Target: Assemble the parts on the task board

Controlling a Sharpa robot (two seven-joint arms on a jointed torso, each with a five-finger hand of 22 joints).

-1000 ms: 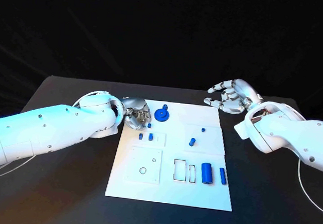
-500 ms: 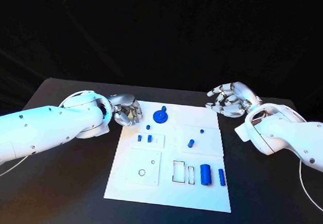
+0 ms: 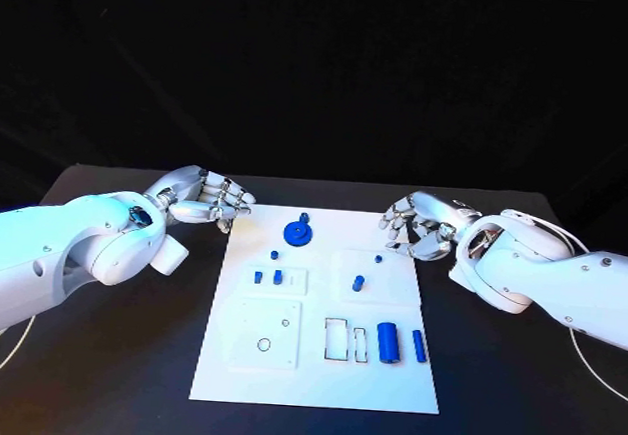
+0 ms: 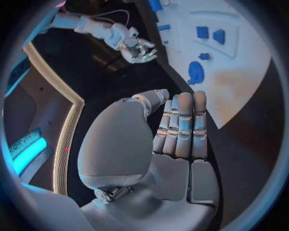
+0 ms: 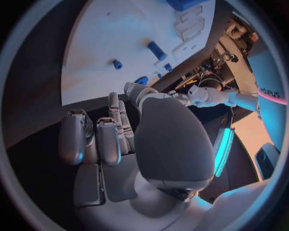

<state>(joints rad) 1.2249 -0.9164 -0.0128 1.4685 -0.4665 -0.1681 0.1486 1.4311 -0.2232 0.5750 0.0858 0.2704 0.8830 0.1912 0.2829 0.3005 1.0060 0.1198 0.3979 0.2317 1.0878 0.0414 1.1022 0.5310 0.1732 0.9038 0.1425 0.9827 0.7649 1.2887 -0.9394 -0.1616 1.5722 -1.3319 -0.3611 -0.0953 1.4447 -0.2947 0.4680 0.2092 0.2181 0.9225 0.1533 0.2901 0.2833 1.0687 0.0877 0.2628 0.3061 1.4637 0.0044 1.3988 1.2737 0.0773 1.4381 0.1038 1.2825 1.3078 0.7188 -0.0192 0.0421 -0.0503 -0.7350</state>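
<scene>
Black matte table [image 3: 87, 362], flat, no markings readable on it. Task board [image 3: 318, 373] is a flat white rectangular plate lying mid-table, long axis running away from the robot; raised square white panels on it, one with a small oval hole, plus thin black-outlined rectangular slots near its lower right. No readable text on the board. Only lettering visible is a pink band on the robot's body in the right wrist view, too bent by the lens to be sure of.

Left hand [image 3: 209, 201]: silver metal, segmented, sits off the board's far-left corner, over bare table. Fingers [image 4: 183, 126] straight and pressed side by side, thumb alongside, holding nothing.

Right hand [image 3: 417, 229]: same silver build, just off the board's far-right corner. Fingers [image 5: 99, 139] loosely curled with gaps between them, nothing in the palm.

Parts, all glossy blue plastic, all on the board:
- round disc part [image 3: 299, 235] with a small knob, near the far edge, centre
- thick cylinder [image 3: 388, 338] lying flat, lower right, beside the slots
- slim rod [image 3: 419, 345] just right of it, parallel
- short peg [image 3: 359, 282] on the right-hand panel
- two small pegs [image 3: 268, 275] standing on the left-hand panel, close together
</scene>
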